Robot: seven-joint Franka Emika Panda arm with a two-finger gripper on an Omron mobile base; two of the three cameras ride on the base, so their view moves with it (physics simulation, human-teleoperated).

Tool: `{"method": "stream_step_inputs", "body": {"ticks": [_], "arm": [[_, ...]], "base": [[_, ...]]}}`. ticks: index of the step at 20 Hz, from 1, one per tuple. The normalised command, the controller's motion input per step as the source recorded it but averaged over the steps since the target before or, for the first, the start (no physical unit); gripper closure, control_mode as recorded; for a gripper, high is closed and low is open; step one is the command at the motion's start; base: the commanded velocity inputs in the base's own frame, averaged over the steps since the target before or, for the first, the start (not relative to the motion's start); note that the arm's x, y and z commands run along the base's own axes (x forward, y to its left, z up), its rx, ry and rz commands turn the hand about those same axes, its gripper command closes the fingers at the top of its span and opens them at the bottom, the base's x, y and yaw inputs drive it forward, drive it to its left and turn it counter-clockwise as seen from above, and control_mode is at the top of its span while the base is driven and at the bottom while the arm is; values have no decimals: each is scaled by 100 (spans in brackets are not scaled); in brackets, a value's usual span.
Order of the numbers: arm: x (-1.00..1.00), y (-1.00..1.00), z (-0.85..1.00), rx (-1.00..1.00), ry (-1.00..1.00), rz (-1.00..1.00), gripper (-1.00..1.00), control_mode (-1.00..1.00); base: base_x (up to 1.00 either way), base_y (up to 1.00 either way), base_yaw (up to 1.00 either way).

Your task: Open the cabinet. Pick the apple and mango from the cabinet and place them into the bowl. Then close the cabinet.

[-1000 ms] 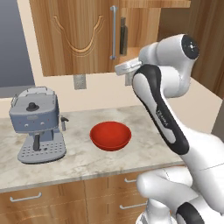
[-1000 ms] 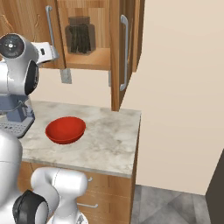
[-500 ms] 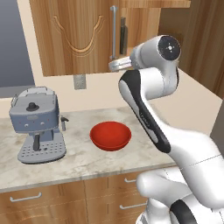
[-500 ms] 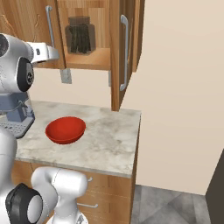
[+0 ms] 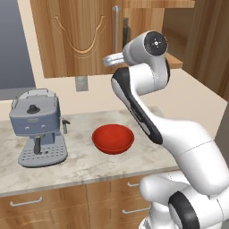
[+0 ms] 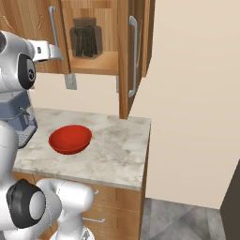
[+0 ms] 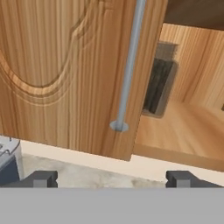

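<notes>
We found the gripper (image 7: 111,179) newly spread and empty — drawn back from the left door's handle (image 7: 129,65). The cabinet (image 7: 183,131) lay ahead, right half open; the bowl (image 5: 112,138) waited below.

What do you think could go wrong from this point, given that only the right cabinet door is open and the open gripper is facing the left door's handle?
1. The left cabinet door is shut, so fruit behind it is out of reach; no apple or mango shows on the open shelf.
2. The dark jar stands on that shelf and could be knocked while reaching in.
3. The open gripper sits below the silver handle; closing here would likely miss it.
</notes>
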Motion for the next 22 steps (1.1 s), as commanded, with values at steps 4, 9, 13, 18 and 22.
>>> {"method": "stream_step_inputs", "body": {"ticks": [4, 9, 13, 18, 22], "arm": [[34, 0, 13, 0, 0, -4, -100, -100], [40, 7, 5, 0, 0, -5, -100, -100], [46, 17, 0, 0, 0, -4, -100, -100], [42, 5, 0, 0, 0, -3, -100, -100], [45, 1, 0, 1, 0, -3, -100, -100]], "base": [[0, 0, 0], [0, 0, 0], [0, 0, 0], [0, 0, 0], [0, 0, 0]]}}
